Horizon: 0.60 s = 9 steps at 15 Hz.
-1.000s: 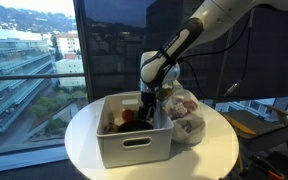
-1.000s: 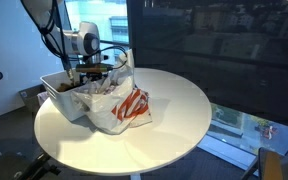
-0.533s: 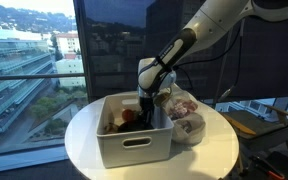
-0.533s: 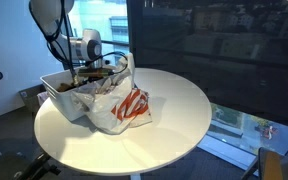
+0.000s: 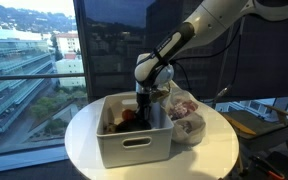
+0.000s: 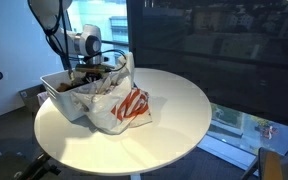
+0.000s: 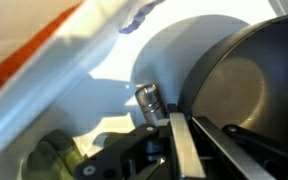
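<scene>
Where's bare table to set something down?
Widest free patch: the table half between the plastic bag and the rim toward the dark window. Narrow strip in front of the bin. Crowded: inside the bin, where the gripper sits.

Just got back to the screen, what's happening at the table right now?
The robot arm's tool reaches down into the white rectangular plastic bin on the round white table. A crumpled white plastic bag with red print lies against the bin. In the wrist view the tool sits beside a dark round metal pan; its grip cannot be told.
</scene>
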{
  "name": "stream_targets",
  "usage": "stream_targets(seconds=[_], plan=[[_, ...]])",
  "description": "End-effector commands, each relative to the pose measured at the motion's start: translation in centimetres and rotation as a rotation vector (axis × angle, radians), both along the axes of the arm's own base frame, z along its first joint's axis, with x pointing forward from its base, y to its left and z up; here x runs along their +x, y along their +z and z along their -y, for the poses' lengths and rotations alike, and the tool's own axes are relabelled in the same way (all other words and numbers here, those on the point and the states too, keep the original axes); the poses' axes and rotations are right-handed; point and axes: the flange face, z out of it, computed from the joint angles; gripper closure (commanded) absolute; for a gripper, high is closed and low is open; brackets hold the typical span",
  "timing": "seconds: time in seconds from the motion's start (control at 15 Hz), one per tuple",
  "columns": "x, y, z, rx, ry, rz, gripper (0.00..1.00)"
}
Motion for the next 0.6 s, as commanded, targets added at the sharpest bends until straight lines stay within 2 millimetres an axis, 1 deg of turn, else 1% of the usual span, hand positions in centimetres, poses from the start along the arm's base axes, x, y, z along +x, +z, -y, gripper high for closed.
stream_targets(seconds=[0.0, 0.13, 0.2, 0.27, 0.53], plan=[[0.6, 1.7, 0.6, 0.054, -0.068, -0.067, 0.91], [0.7, 1.9, 1.0, 0.084, -0.101, -0.113, 0.89], [0.8, 2.1, 1.2, 0.094, -0.115, -0.126, 0.9], [0.8, 2.4, 1.4, 0.104, -0.126, -0.137, 0.88], [1.0, 4.0, 1.4, 0.13, -0.149, -0.137, 0.9]])
